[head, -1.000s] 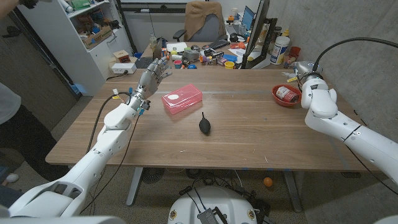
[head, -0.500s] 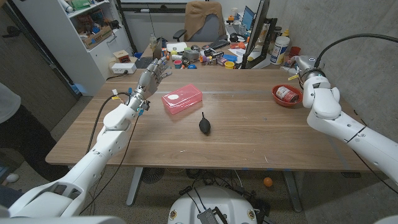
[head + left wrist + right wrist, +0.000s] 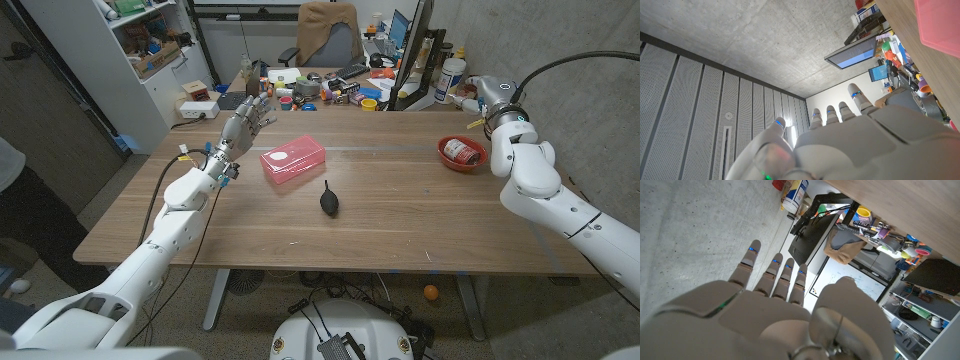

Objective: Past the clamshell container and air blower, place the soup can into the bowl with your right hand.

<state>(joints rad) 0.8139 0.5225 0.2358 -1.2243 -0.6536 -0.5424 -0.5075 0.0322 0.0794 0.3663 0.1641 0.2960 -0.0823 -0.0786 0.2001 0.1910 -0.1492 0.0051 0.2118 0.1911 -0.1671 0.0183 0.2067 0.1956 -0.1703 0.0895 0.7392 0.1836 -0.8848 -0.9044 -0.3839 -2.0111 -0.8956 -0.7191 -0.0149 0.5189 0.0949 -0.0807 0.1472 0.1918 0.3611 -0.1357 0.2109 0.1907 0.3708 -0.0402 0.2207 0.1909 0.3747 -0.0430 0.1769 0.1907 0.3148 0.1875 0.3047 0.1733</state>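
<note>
Soup can (image 3: 460, 151) lying in red bowl (image 3: 447, 160) near the table's (image 3: 400, 220) right edge; pink clamshell container (image 3: 293, 161) and black air blower (image 3: 329, 200) mid-table; right hand (image 3: 775, 310) at the back edge, empty, fingers extended; left hand (image 3: 244, 124) raised, released, fingers spread.

In the head view the right hand (image 3: 480, 90) is visible beyond its own wrist, its fingers extended. The soup can (image 3: 459, 150) lies in the bowl (image 3: 462, 164), its label too small to read. In the left wrist view the clamshell container (image 3: 940, 22) is cut off by the picture's edge
</note>
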